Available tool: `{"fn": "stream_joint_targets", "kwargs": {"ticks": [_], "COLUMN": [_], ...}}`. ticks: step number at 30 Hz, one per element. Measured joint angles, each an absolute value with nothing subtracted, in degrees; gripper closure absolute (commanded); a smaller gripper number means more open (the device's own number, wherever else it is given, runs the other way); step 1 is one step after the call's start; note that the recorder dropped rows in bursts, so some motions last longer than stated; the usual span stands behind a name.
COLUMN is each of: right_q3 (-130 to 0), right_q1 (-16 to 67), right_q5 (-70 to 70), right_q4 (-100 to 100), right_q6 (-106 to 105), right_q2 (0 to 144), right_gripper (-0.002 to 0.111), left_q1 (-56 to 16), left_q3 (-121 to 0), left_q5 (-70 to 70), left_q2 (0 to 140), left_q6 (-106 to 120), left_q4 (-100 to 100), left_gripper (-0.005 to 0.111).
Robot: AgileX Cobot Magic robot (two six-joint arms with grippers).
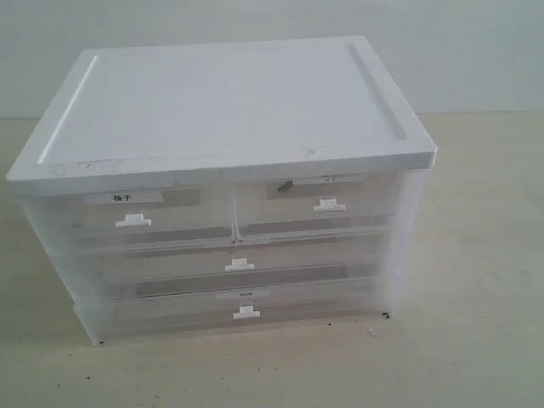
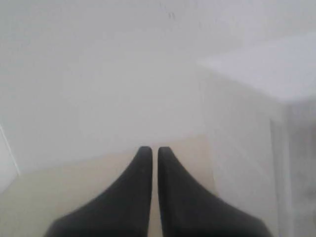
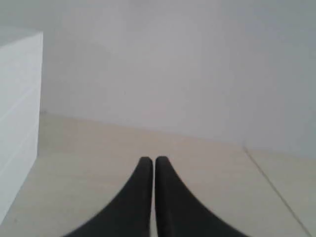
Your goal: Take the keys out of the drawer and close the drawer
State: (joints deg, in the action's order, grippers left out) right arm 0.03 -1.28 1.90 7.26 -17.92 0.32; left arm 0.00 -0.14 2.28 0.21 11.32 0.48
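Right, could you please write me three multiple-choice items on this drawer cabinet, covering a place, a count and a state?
1. Where on the cabinet is the drawer with the bold dark-lettered label? A top left; B top right; C bottom row.
2. How many white tab handles show on its front? A two; B four; C six.
3. How is the top right drawer? A pulled out; B closed; C removed.
Answers: 1 A, its label sits upper left. 2 B, one per drawer. 3 B, its front lies flush with its neighbour's.
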Motion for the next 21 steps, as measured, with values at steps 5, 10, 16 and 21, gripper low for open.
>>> {"fn": "stream_joint_targets", "kwargs": {"ticks": [5, 10, 16, 21], "right_q3": [0.03, 0.03, 0.03, 0.03], "right_q1": [-1.28, -1.28, -1.28, -1.28], "right_q5": [-8.28, -18.55, -27.04, -31.25], "right_q4": [7.26, 7.26, 7.26, 3.14], "right_q6": [-16.01, -11.40, 3.37, 10.56], "right_q2": [0.32, 0.32, 0.32, 0.29], "right_gripper": [0.108, 0.108, 0.108, 0.108], "left_q1": [0.00, 0.00, 0.00, 0.00], "left_q3": [-0.14, -0.14, -0.14, -0.14], "left_q5": [-13.20, -24.21, -26.30, -31.96], "left_q2": [0.12, 0.12, 0.12, 0.24], "left_q6": [4.08, 0.00, -14.81, -33.68], "left_q4": [-2.63, -2.93, 0.67, 24.25], "left_gripper": [0.102, 0.102, 0.102, 0.102]}}
